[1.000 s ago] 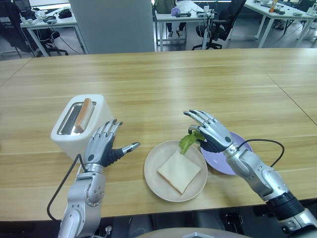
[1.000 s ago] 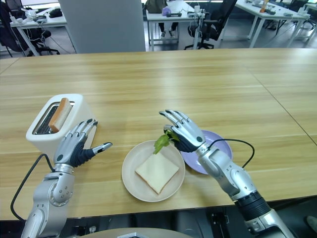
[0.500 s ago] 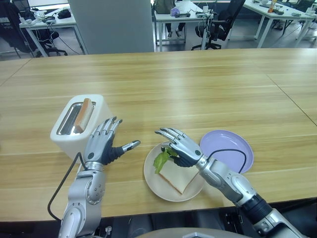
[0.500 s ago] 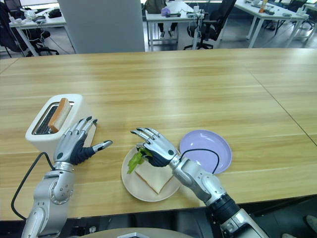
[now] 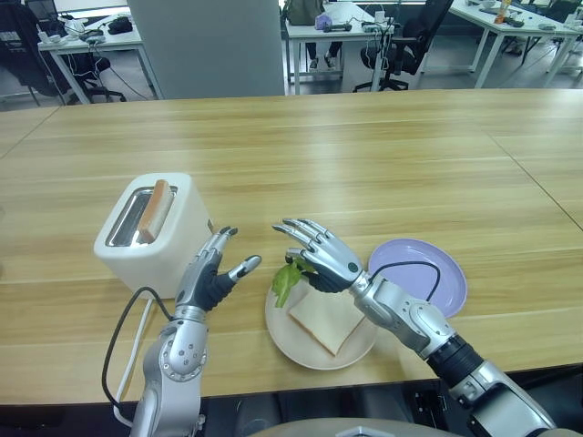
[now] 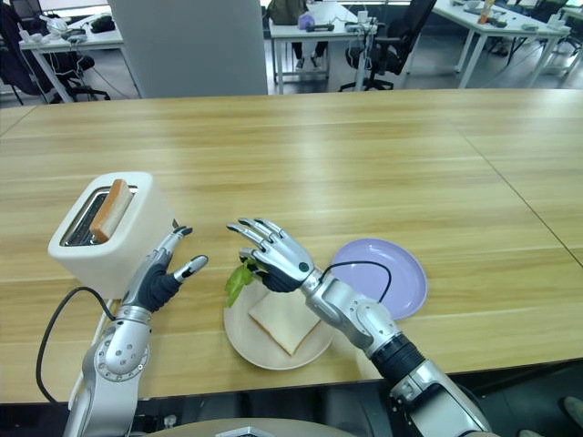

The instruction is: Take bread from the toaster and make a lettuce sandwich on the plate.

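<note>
A white toaster stands at the left with one slice of toast upright in its slot. On the beige plate lies a slice of white bread. My right hand hovers over the plate's left rim, pinching a green lettuce leaf that hangs above the rim, left of the bread. My left hand stands open just right of the toaster's front, holding nothing.
An empty purple plate sits right of the beige plate, with my arm's black cable looped over it. The toaster's white cord runs down to the table's front edge. Desks and office chairs stand behind the table.
My right hand carried the lettuce leaf from the purple plate leftward across the beige plate to its left rim. My left hand shifted a little to the right.
</note>
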Motion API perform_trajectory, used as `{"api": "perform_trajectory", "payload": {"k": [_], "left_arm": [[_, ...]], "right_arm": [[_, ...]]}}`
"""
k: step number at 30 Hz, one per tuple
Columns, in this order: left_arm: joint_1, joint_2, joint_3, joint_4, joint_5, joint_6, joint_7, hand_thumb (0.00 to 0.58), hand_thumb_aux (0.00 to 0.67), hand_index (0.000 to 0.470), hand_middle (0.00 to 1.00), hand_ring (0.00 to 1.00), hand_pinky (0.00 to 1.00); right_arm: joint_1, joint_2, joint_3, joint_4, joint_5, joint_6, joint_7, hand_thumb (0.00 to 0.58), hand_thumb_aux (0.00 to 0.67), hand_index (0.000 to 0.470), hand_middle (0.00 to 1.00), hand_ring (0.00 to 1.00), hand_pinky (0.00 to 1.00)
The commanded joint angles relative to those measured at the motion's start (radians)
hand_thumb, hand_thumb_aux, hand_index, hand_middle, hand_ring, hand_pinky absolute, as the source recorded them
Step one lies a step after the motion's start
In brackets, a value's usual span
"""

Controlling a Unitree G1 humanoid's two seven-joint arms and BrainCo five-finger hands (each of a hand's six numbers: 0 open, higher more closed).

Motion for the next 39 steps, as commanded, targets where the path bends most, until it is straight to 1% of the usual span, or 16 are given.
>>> {"api": "perform_trajectory", "payload": {"k": [1, 3, 8, 14, 19, 27, 33, 34, 35, 36, 37, 38, 39], "left_arm": [[-0.021, 0.002, 0.060, -0.059, -0.064, 0.022, 0.000, 0.000, 0.000, 0.000, 0.00, 0.00, 0.00], [-0.044, 0.013, 0.084, -0.083, -0.075, 0.036, -0.005, 0.000, 0.000, 0.000, 0.00, 0.00, 0.00], [-0.088, 0.079, 0.137, -0.126, -0.029, 0.067, -0.011, 0.000, 0.000, 0.000, 0.00, 0.00, 0.00], [-0.118, 0.153, 0.191, -0.155, 0.036, 0.094, -0.005, 0.000, 0.000, 0.000, 0.00, 0.00, 0.00], [-0.144, 0.205, 0.213, -0.171, 0.112, 0.110, -0.010, 0.000, 0.000, 0.000, 0.00, 0.00, 0.00], [-0.137, 0.309, 0.239, -0.079, 0.262, 0.147, -0.025, 0.000, 0.000, 0.000, 0.00, 0.00, 0.00], [-0.111, 0.370, 0.219, 0.050, 0.399, 0.228, -0.067, 0.000, 0.000, 0.000, 0.00, 0.00, 0.00], [-0.109, 0.378, 0.214, 0.073, 0.420, 0.241, -0.075, 0.000, 0.000, 0.000, 0.00, 0.00, 0.00], [-0.109, 0.386, 0.210, 0.097, 0.439, 0.253, -0.080, 0.000, 0.000, 0.000, 0.00, 0.00, 0.00], [-0.115, 0.392, 0.203, 0.122, 0.451, 0.263, -0.085, 0.000, 0.000, 0.000, 0.00, 0.00, 0.00], [-0.121, 0.398, 0.193, 0.146, 0.460, 0.270, -0.091, 0.000, 0.000, 0.000, 0.00, 0.00, 0.00], [-0.132, 0.402, 0.183, 0.173, 0.462, 0.274, -0.093, 0.000, 0.000, 0.000, 0.00, 0.00, 0.00], [-0.143, 0.407, 0.168, 0.205, 0.468, 0.276, -0.094, 0.000, 0.000, 0.000, 0.00, 0.00, 0.00]], "right_arm": [[0.025, -0.031, 0.032, 0.044, -0.023, -0.024, -0.005, 0.580, 0.670, 0.460, 0.00, 0.00, 0.00], [0.047, -0.055, 0.047, 0.060, -0.026, -0.038, 0.001, 0.580, 0.670, 0.460, 0.00, 0.00, 0.00], [0.096, -0.130, 0.071, 0.078, -0.024, -0.078, 0.036, 0.580, 0.670, 0.460, 0.00, 0.00, 0.00], [0.114, -0.205, 0.068, 0.081, -0.006, -0.109, 0.102, 0.580, 0.670, 0.460, 0.00, 0.00, 0.00], [0.121, -0.238, 0.054, 0.059, -0.011, -0.106, 0.124, 0.580, 0.670, 0.460, 0.00, 0.00, 0.00], [0.115, -0.259, 0.042, 0.037, -0.032, -0.078, 0.130, 0.580, 0.670, 0.460, 0.00, 0.00, 0.00], [0.117, -0.257, 0.033, 0.013, -0.058, -0.048, 0.109, 0.580, 0.670, 0.460, 0.00, 0.00, 0.00], [0.118, -0.256, 0.029, 0.007, -0.061, -0.042, 0.104, 0.548, 0.512, 0.352, 0.00, 0.00, 0.00], [0.119, -0.254, 0.026, 0.000, -0.063, -0.036, 0.099, 0.460, 0.365, 0.251, 0.00, 0.00, 0.00], [0.119, -0.254, 0.022, -0.005, -0.067, -0.029, 0.095, 0.460, 0.365, 0.251, 0.00, 0.00, 0.00], [0.120, -0.253, 0.017, -0.009, -0.070, -0.021, 0.090, 0.368, 0.265, 0.182, 0.00, 0.00, 0.00], [0.121, -0.253, 0.011, -0.012, -0.071, -0.012, 0.085, 0.000, 0.000, 0.000, 0.00, 0.00, 0.00], [0.122, -0.253, 0.005, -0.016, -0.073, -0.003, 0.081, 0.000, 0.000, 0.000, 0.00, 0.00, 0.00]]}}
